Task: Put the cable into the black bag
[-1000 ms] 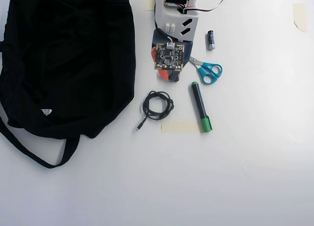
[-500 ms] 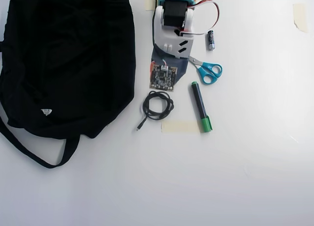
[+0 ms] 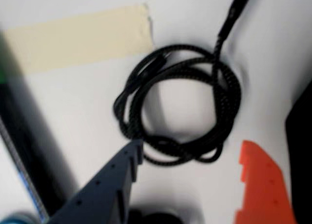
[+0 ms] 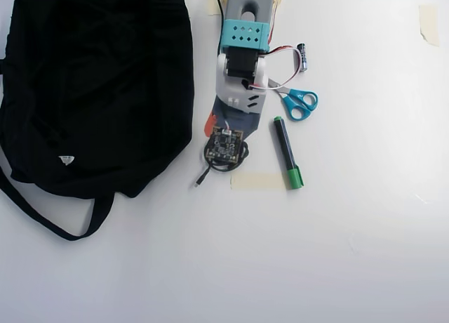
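Note:
A coiled black braided cable (image 3: 183,104) lies on the white table, one plug end running up and right. In the overhead view the cable (image 4: 210,163) is mostly hidden under the wrist, with a tail sticking out at lower left. My gripper (image 3: 190,153) is open just above the coil: the dark blue finger (image 3: 109,185) touches or overlaps the coil's lower left edge, the orange finger (image 3: 263,185) stands clear to the right. The black bag (image 4: 98,84) lies flat at the left in the overhead view; its edge shows in the wrist view (image 3: 302,151).
A strip of beige tape (image 4: 256,180) lies on the table beside the cable, also in the wrist view (image 3: 78,36). A green marker (image 4: 286,152), blue-handled scissors (image 4: 300,102) and a small battery (image 4: 302,56) lie right of the arm. Another tape piece (image 4: 429,22) is at far right.

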